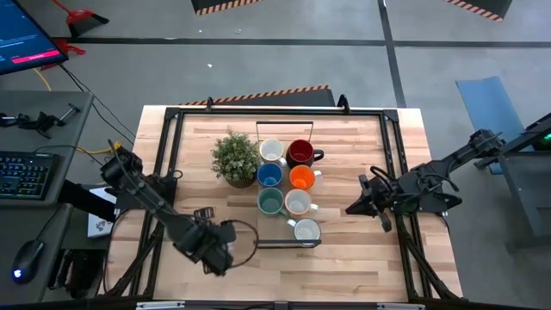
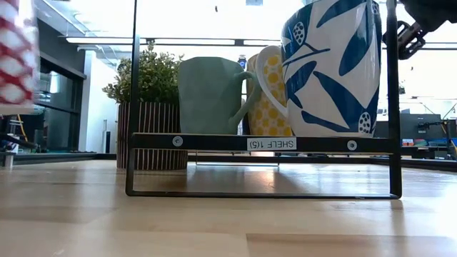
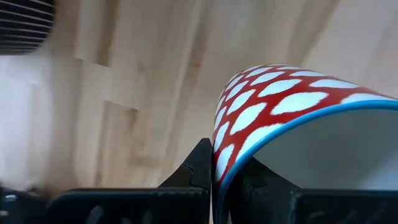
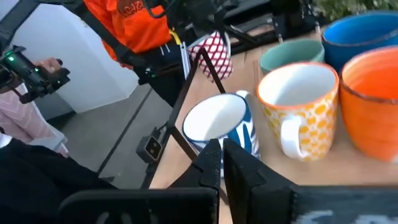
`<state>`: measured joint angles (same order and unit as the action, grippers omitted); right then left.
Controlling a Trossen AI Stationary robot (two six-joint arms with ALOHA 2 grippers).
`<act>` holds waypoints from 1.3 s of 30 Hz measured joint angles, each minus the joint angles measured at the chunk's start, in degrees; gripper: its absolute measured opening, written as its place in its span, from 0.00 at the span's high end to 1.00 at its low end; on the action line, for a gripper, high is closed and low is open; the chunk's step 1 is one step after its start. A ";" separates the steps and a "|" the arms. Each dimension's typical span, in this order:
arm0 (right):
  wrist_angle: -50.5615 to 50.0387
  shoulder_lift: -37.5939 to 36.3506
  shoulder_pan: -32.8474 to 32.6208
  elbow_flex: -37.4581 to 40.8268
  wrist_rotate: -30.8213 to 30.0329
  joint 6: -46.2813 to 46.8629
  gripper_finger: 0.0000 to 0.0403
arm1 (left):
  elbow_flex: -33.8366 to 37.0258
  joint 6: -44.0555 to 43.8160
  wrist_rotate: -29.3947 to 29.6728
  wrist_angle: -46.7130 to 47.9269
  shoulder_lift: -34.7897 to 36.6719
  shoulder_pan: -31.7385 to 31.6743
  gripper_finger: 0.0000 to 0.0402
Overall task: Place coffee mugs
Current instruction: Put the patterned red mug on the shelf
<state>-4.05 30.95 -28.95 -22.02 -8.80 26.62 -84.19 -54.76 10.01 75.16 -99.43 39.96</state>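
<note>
My left gripper [image 1: 219, 245], near the table's front left, is shut on a red mug with white spots and a blue rim [image 3: 280, 106]. The same mug [image 2: 14, 57] shows in the low view, clear of the tabletop. Several mugs stand upright inside a black wire rack [image 1: 280, 245]: white [image 1: 272, 151], dark red [image 1: 300, 153], blue [image 1: 269, 176], orange [image 1: 301, 177], teal [image 1: 270, 202], yellow-spotted [image 1: 298, 203] and blue-leafed [image 1: 306, 230]. My right gripper [image 1: 349, 209] hangs shut and holding nothing, right of the rack. My left gripper pinches the spotted mug's wall at the rim [image 3: 219, 177], one finger [image 3: 198, 168] outside and the other finger [image 3: 267, 186] inside. The fingers come from above, pointing down. The mug hangs upright below them, lifted clear of the table.
A potted green plant [image 1: 234, 158] stands left of the rack's far rows. The rack's front bar [image 2: 264, 144] carries a shelf label. Bare wood lies near the front edge [image 1: 344, 275]. A person in orange [image 4: 124, 25] stands beyond the table.
</note>
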 joint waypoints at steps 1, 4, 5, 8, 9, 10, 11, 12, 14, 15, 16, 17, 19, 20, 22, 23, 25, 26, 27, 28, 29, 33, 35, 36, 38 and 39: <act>-0.79 -0.30 0.00 0.01 0.01 0.77 1.00 | -0.01 1.11 -0.06 0.64 0.09 -0.98 0.98; -3.31 -0.43 0.00 0.02 0.05 1.88 1.00 | -0.01 4.40 -0.04 2.20 0.76 -4.25 0.98; -4.25 -0.41 0.00 0.02 0.30 1.72 1.00 | -0.03 5.22 -0.04 2.55 1.05 -5.39 0.98; -6.99 -0.19 0.00 0.02 0.96 3.57 1.00 | -0.06 6.03 -0.08 3.41 2.15 -9.13 0.98; -7.83 -0.21 0.00 0.04 1.04 5.08 1.00 | -0.07 6.02 -0.24 3.59 2.48 -10.38 0.98; -8.50 -0.21 0.00 0.04 1.08 6.34 1.00 | -0.07 6.00 -0.36 3.63 2.83 -11.60 0.98; -9.45 -0.21 0.00 0.04 1.12 7.28 1.00 | -0.07 5.89 -0.40 3.46 3.14 -12.80 0.98; -10.46 -0.21 0.00 0.04 1.23 8.17 1.00 | -0.10 5.72 -0.39 3.24 3.30 -13.98 0.98; -11.79 -0.19 0.00 0.04 1.86 9.44 1.00 | -0.14 5.39 -0.46 3.14 3.28 -16.17 0.98; -12.16 -0.19 0.00 0.04 2.07 9.55 1.00 | -0.14 5.43 -0.67 3.10 3.25 -17.13 0.98; -12.37 -0.19 0.00 0.04 2.43 9.60 1.00 | -0.14 5.63 -1.12 2.94 3.25 -17.95 0.98; -12.44 -0.20 0.00 0.04 2.90 9.66 1.00 | -0.14 5.83 -1.50 2.50 3.25 -18.67 0.98; -12.44 -0.21 0.00 0.04 3.29 10.33 1.00 | -0.12 5.88 -1.94 0.74 3.19 -19.71 0.98; -12.46 -0.19 0.00 0.04 3.38 10.72 1.00 | -0.12 5.90 -1.94 -0.05 3.19 -20.12 0.98; -12.44 -0.19 0.00 0.04 3.61 10.88 1.00 | -0.12 5.89 -1.96 -0.84 3.19 -20.68 0.98; -12.46 -0.19 0.00 0.04 3.84 10.84 1.00 | -0.10 5.92 -1.97 -1.22 3.19 -20.96 0.98; -12.46 -0.19 0.00 0.04 3.91 10.63 1.00 | -0.10 5.90 -2.19 -2.69 3.19 -21.30 0.98; -12.46 -0.19 0.00 0.04 3.91 10.62 1.00 | -0.10 5.90 -2.25 -3.36 3.19 -21.35 0.98; -12.49 -0.19 0.00 0.04 3.91 10.61 1.00 | -0.10 5.90 -2.27 -3.95 3.19 -21.37 0.98; -12.46 -0.19 0.00 0.04 3.91 10.59 1.00 | -0.09 5.89 -2.34 -4.60 3.19 -21.37 0.98; -12.46 -0.19 0.00 0.04 3.91 10.56 1.00 | -0.07 5.68 -2.48 -5.60 3.19 -21.37 0.98; -12.49 -0.19 0.00 0.04 3.91 10.48 1.00 | -0.27 5.35 -2.48 -6.11 3.11 -21.35 0.98; -12.49 -0.19 0.00 0.04 3.91 10.46 1.00 | -0.72 5.36 -2.47 -7.04 2.31 -21.35 0.98; -12.49 -0.19 0.00 0.04 3.89 10.48 1.00 | -0.92 5.39 -2.48 -7.62 1.93 -21.35 0.98; -12.49 -0.19 0.00 0.04 3.89 10.47 1.00 | -1.55 5.44 -2.46 -7.64 1.12 -21.35 0.98; -12.51 -0.21 0.00 0.04 3.91 10.48 1.00 | -1.85 5.56 -2.46 -7.86 0.76 -21.35 0.98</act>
<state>-16.56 30.74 -28.95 -21.98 -4.89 37.10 -86.04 -49.20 7.55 67.31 -98.68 18.61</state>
